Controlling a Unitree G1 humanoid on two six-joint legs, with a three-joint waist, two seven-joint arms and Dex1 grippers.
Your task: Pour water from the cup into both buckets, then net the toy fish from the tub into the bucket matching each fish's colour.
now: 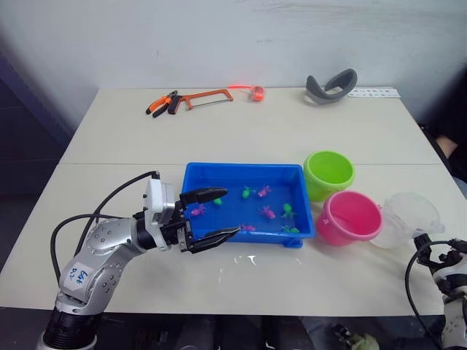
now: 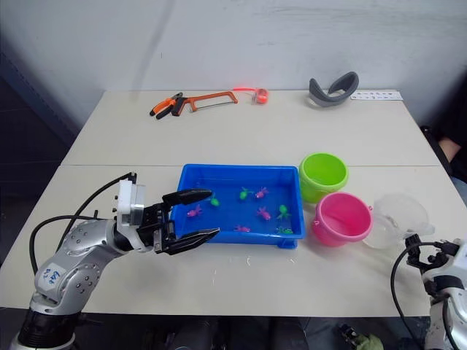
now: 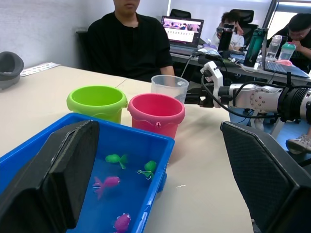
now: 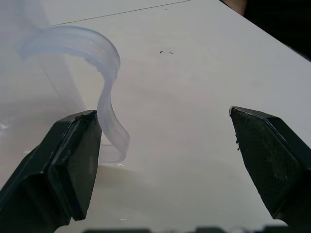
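Observation:
The blue tub [image 1: 241,169] sits mid-table with several small pink fish [image 1: 268,212] and green fish [image 1: 217,202] in it. To its right stand the lime green bucket [image 1: 328,171] and, nearer me, the pink bucket [image 1: 350,216]. The clear cup [image 1: 410,213] stands just right of the pink bucket. My left gripper [image 1: 230,211] is open and empty at the tub's near left corner, fingers pointing across it. My right gripper [image 1: 440,246] is open and low at the table's right front edge, just short of the cup, whose handle [image 4: 109,97] lies close to one finger.
An orange hacksaw [image 1: 208,97], pliers [image 1: 162,104] and a grey curved object [image 1: 330,86] lie along the far edge. Small water drops [image 1: 244,259] glint in front of the tub. People [image 3: 129,39] sit at desks beyond the table's right side.

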